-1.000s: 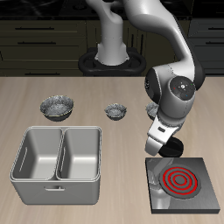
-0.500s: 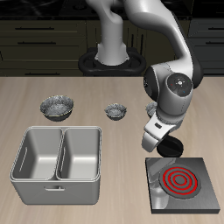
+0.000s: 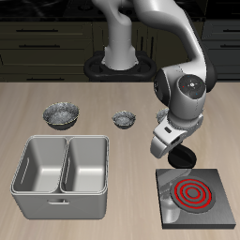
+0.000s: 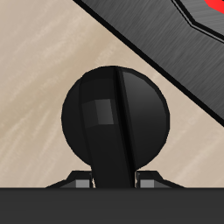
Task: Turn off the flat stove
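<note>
The flat stove (image 3: 199, 199) is a dark grey slab near the table's front edge, with glowing red ring coils (image 3: 193, 193). Its black rounded knob (image 3: 184, 157) sits at the slab's back edge. My gripper (image 3: 175, 159) hangs tilted right over the knob. In the wrist view the knob (image 4: 87, 114) fills the middle as a black disc beside the slab's edge (image 4: 157, 35). Both fingers show at the bottom there. A dark bar runs down the disc's centre, and my gripper (image 4: 112, 162) stands with its fingers apart, one on each side of it. It holds nothing.
A grey double-basin metal tub (image 3: 62, 175) stands beside the stove, toward the front. Two small metal bowls (image 3: 62, 114) (image 3: 124, 119) lie farther back. The robot's base (image 3: 117, 58) is at the table's back.
My gripper has shifted slightly sideways, away from the stove's middle, and risen a little over the knob. The coils stay red.
</note>
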